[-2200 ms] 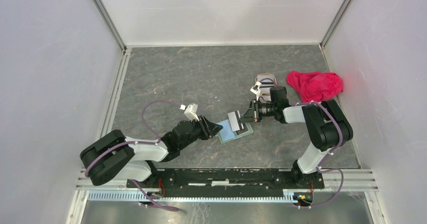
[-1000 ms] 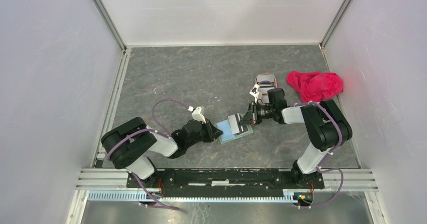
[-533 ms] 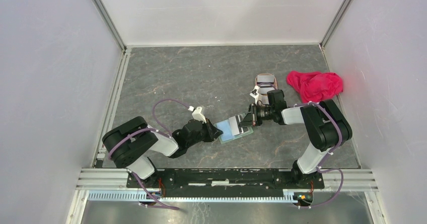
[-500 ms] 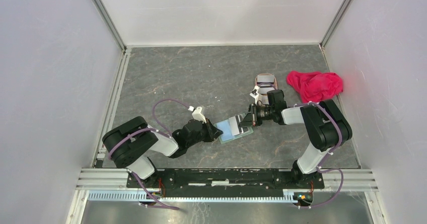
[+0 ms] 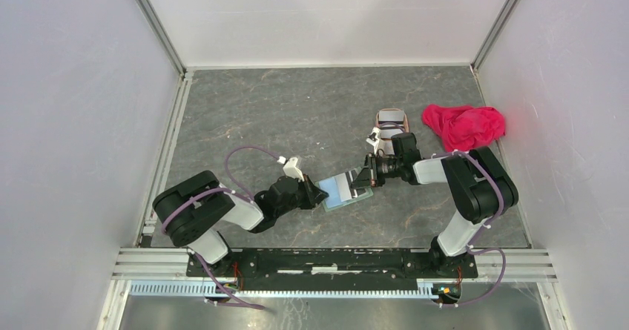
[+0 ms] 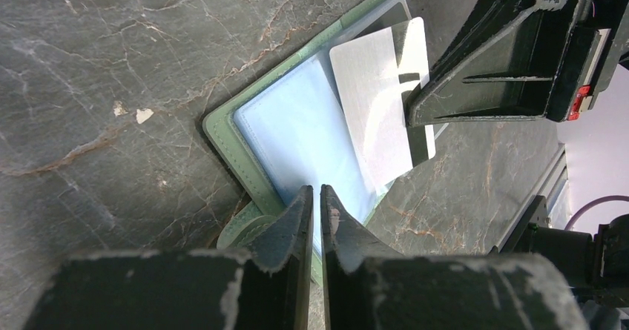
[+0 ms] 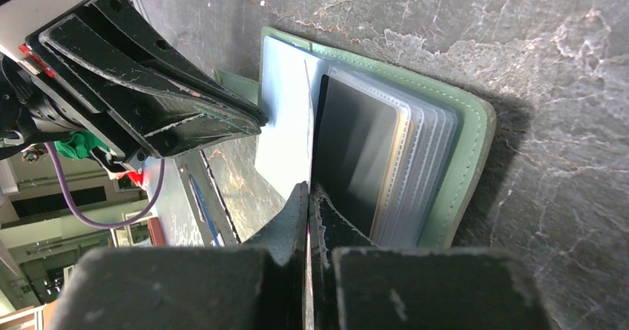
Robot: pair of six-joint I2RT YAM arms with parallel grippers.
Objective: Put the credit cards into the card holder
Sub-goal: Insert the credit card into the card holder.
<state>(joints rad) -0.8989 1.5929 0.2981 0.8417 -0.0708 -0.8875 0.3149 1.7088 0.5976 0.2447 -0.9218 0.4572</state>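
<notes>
The card holder (image 5: 335, 198) lies open on the stone table, sage-green (image 6: 222, 133) outside with pale blue-green pockets. My left gripper (image 5: 320, 193) has its jaws almost together on the near edge of a pale blue leaf (image 6: 297, 137). My right gripper (image 5: 363, 181) is shut on a whitish credit card (image 6: 374, 111), held slanted over the open pockets. In the right wrist view that card (image 7: 305, 115) shows edge-on between the fingers. A dark grey card (image 7: 354, 152) sits in the clear sleeves beside it, inside the green cover (image 7: 463, 163).
A pinkish-brown oblong tray (image 5: 391, 118) lies just behind the right gripper, and a red-pink cloth (image 5: 464, 124) is bunched at the right wall. White walls with metal rails close in the table on three sides.
The left gripper has narrowed onto the holder's left edge. The right gripper has carried the whitish card lower and a little toward the front, lying flatter over the pockets.
</notes>
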